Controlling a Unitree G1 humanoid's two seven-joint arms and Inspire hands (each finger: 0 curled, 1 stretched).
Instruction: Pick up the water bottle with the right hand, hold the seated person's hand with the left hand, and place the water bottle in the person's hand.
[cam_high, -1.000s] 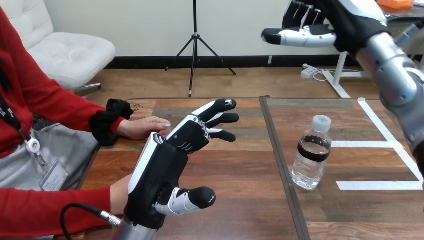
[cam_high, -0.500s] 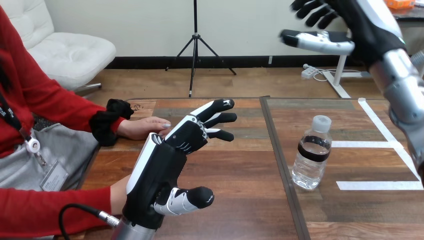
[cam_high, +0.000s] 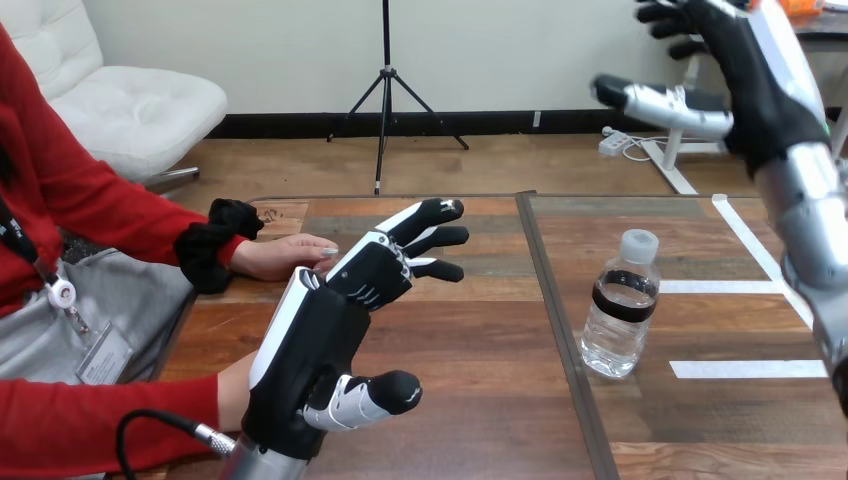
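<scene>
Right hand (cam_high: 748, 75) high above water bottle (cam_high: 622, 305)

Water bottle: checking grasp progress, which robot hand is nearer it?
Left, seemingly. The left hand hovers high over the table, left of the water bottle; the right hand is raised high above it and to its right.

Bright, even light — faint shadows on the table (cam_high: 480, 340).

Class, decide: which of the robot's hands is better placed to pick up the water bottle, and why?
Right. The right hand is open and raised on the same side as the upright water bottle; the left hand is open farther left, by the person's hand.
</scene>
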